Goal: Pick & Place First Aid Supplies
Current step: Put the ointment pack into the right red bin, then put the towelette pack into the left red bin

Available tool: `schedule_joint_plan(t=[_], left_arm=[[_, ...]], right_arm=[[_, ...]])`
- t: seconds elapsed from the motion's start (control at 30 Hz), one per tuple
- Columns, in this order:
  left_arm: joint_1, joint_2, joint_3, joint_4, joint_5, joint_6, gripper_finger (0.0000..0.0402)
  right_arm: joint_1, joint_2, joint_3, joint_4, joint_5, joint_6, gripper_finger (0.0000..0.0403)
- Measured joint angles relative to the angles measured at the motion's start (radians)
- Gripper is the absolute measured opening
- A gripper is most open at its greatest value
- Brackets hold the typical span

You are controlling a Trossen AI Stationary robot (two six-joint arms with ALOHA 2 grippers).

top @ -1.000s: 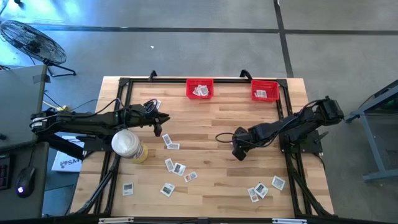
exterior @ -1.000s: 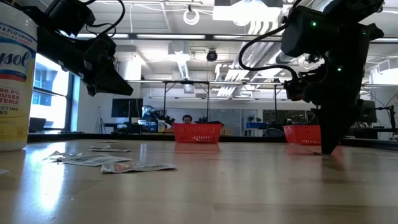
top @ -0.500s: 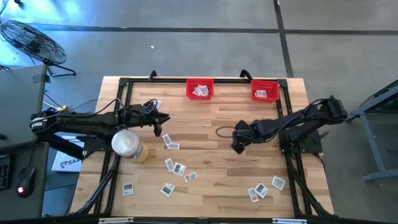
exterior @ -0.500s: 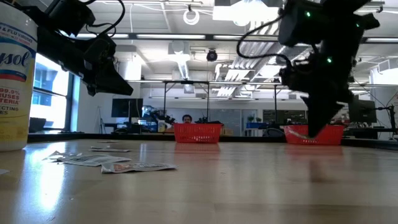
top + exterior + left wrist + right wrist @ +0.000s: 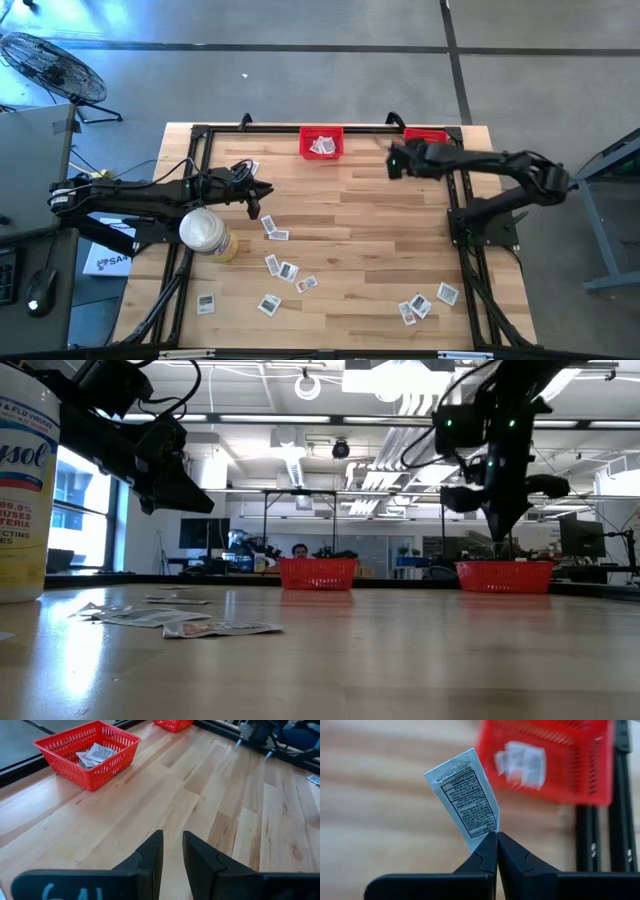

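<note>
The right arm is stretched toward the table's far edge, its right gripper raised above the boards just beside the right red bin. One packet is pinched by a corner between the pressed-together fingers, its long axis tilted away from the fingertips (printed face to the wrist camera). The left gripper is held over the left side, jaws slightly parted around nothing. More packets are scattered on open wood.
</note>
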Motion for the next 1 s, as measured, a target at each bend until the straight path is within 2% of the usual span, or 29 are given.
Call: schedule_joint_plan(t=[0.2,0.4,0.67,0.83,1.0], left_arm=[[0.0,0.0,0.0,0.0,0.0,0.0,0.0071],[0.0,0.0,0.0,0.0,0.0,0.0,0.0071],[0.0,0.0,0.0,0.0,0.0,0.0,0.0071],[0.0,0.0,0.0,0.0,0.0,0.0,0.0071],[0.0,0.0,0.0,0.0,0.0,0.0,0.0071]], right_arm=[[-0.185,0.059,0.0,0.193,-0.015,-0.131,0.0],[-0.31,0.085,-0.008,0.179,0.003,-0.105,0.0],[-0.334,0.134,-0.011,0.178,-0.035,-0.13,0.001],[-0.334,0.139,-0.009,0.172,-0.023,-0.132,0.0052],[-0.334,0.079,0.041,0.097,-0.028,-0.164,0.0094]])
